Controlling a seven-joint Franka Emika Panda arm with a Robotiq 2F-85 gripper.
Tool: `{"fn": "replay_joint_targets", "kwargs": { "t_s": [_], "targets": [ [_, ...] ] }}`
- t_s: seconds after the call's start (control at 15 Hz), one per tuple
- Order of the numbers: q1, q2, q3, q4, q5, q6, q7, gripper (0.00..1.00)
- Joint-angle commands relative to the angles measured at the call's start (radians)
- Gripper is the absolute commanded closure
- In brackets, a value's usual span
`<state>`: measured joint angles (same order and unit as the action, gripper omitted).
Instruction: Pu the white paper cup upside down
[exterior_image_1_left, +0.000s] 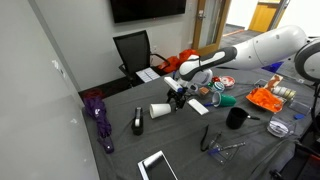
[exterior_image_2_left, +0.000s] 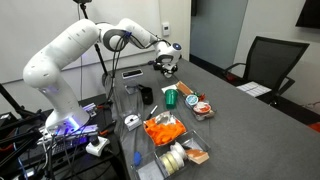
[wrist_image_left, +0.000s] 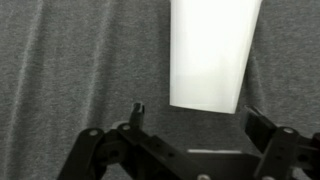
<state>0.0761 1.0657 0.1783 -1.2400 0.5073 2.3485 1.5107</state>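
The white paper cup (exterior_image_1_left: 160, 110) lies on its side on the grey table (exterior_image_1_left: 120, 150). In the wrist view the cup (wrist_image_left: 210, 50) fills the upper right, its narrower end toward me. My gripper (exterior_image_1_left: 178, 95) hovers just beside the cup, a little above the table. Its two black fingers are spread apart and empty, with the cup's near end just beyond the fingertips (wrist_image_left: 200, 118). In an exterior view the gripper (exterior_image_2_left: 165, 62) is over the far part of the table, and I cannot pick out the cup there.
A black mug (exterior_image_1_left: 236, 118) stands further along the table, also in an exterior view (exterior_image_2_left: 145, 95). A purple umbrella (exterior_image_1_left: 97, 115), a small black object (exterior_image_1_left: 137, 122) and a flat white card (exterior_image_1_left: 155, 165) lie near the cup. Orange packets (exterior_image_1_left: 265, 98) and a green cup (exterior_image_2_left: 172, 97) lie beyond.
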Motion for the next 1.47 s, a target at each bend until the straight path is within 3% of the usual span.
{"fn": "replay_joint_targets", "kwargs": {
  "t_s": [0.0, 0.67, 1.27, 1.33, 1.4],
  "targets": [
    [-0.02, 0.031, 0.023, 0.037, 0.018, -0.033, -0.051, 0.0],
    [-0.037, 0.032, 0.073, 0.012, 0.077, -0.013, -0.145, 0.0],
    [-0.033, 0.049, 0.062, 0.019, 0.108, -0.017, -0.203, 0.0],
    [-0.038, 0.055, 0.068, 0.023, 0.115, -0.019, -0.209, 0.25],
    [-0.038, 0.058, 0.067, 0.024, 0.118, -0.021, -0.213, 0.26]
  ]
}}
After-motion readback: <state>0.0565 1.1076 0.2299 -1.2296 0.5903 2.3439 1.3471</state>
